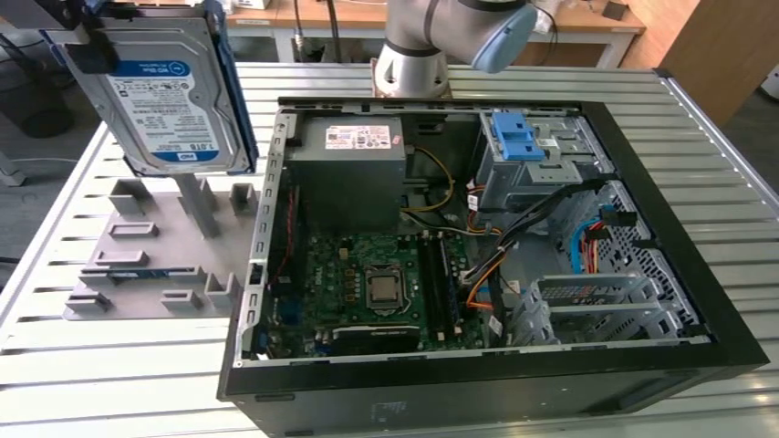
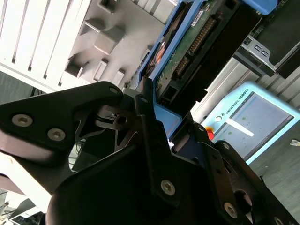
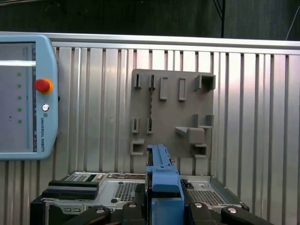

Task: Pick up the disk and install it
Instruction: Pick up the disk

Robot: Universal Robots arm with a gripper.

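The gripper (image 2: 168, 119) is clenched on the disk (image 1: 159, 100), its black fingers (image 2: 145, 105) pressing the blue bracket from both sides. In the exterior view the disk hangs upright in the air at that view's upper left, label towards the camera, with the blue bracket showing along its edge. It is above a grey holder (image 1: 159, 265) with raised posts and slots, which lies flat on the slatted metal surface (image 1: 73, 365), and it does not touch the holder. Just beside the holder, on the exterior view's right, the open case (image 1: 487, 383) lies on its side. Inside it are a grey power supply (image 1: 353, 169) with a white sticker, a green board (image 1: 378, 283) nearer the camera, and a metal cage (image 1: 535, 160) with a blue latch in the far corner on the exterior view's right. The disk is outside the case and well apart from the cage. The arm (image 1: 414, 55) rises from the surface behind the case. In the second wrist view the disk's green circuit side and connector show past the fingers. In the first wrist view the bracket's blue edge runs between the fingers, with the holder below it and a light-blue pendant (image 3: 23, 93) lying on the surface beside the holder.
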